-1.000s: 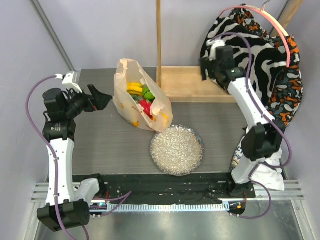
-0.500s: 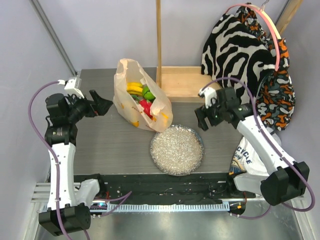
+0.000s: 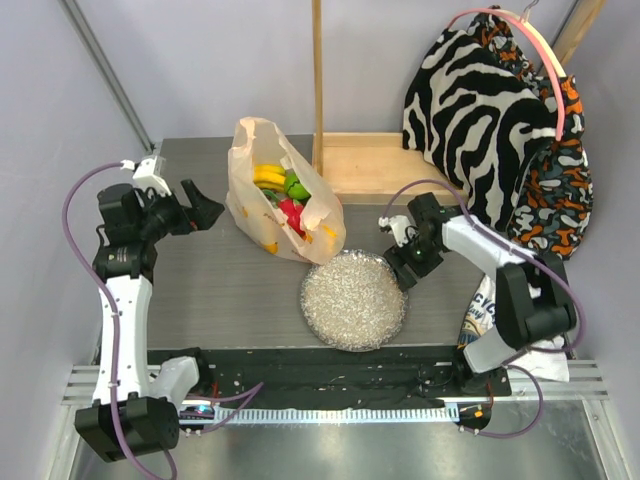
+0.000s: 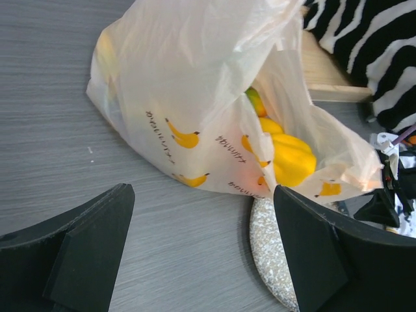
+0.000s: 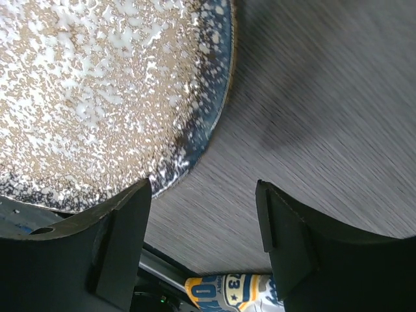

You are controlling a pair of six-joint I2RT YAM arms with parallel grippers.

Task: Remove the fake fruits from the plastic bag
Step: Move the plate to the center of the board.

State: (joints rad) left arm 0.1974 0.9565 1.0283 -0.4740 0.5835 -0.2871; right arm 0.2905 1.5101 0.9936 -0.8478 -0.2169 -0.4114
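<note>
The left pincer [image 3: 207, 209] hangs released, jaws spread wide, near the counter's [image 3: 210, 290] left edge. A strip of bare counter separates it from the one plastic bag [image 3: 250, 150], which lies straight ahead of its fingertips; more bare counter runs on its near side.

In the left wrist view the bag [image 4: 188, 84] fills the space ahead, with its mouth turned to the pincer's [image 4: 201, 192] right. The fake fruits are inside it. From above, three show: yellow bananas [image 3: 268, 175], a green fruit [image 3: 295, 185] and a red fruit [image 3: 290, 212]; any others are hidden.

One speckled plate [image 3: 354, 300] lies just beside the bag's near end. The right pincer [image 3: 403, 268] is also released, over the plate's right rim [image 5: 218, 97]. To its right lies bare counter up to a white printed cloth.
</note>
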